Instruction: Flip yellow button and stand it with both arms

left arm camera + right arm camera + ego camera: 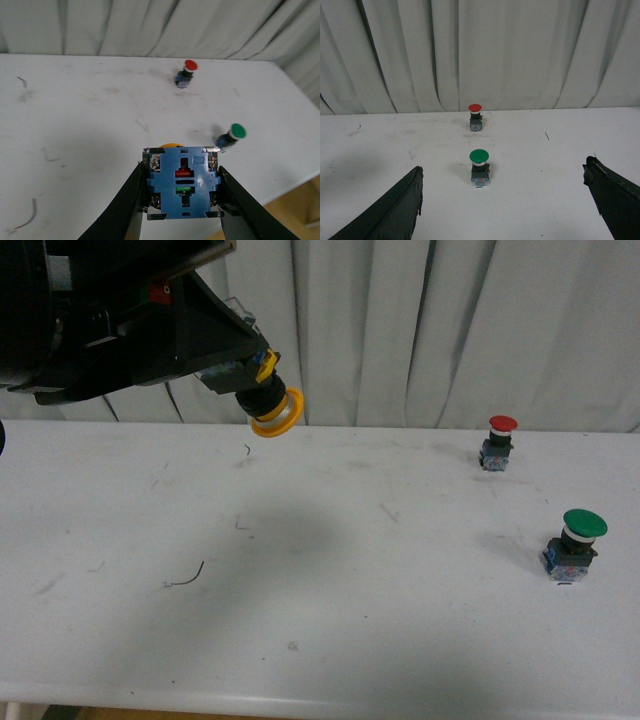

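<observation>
Pinched by its blue block [182, 186] in the left hand [181, 172], well above the counter [330, 630]: yellow button [272, 408], cap slanting down rightward. Right hand [502, 170] spread, facing green button [479, 156].

Looks like a robot test lab or staged recording bench; scuffed white table [330, 640], pleated pale curtain [420, 330] as backdrop. Loose industrial parts stand on it: red-capped button [499, 443]; green-capped button [575, 545].
</observation>
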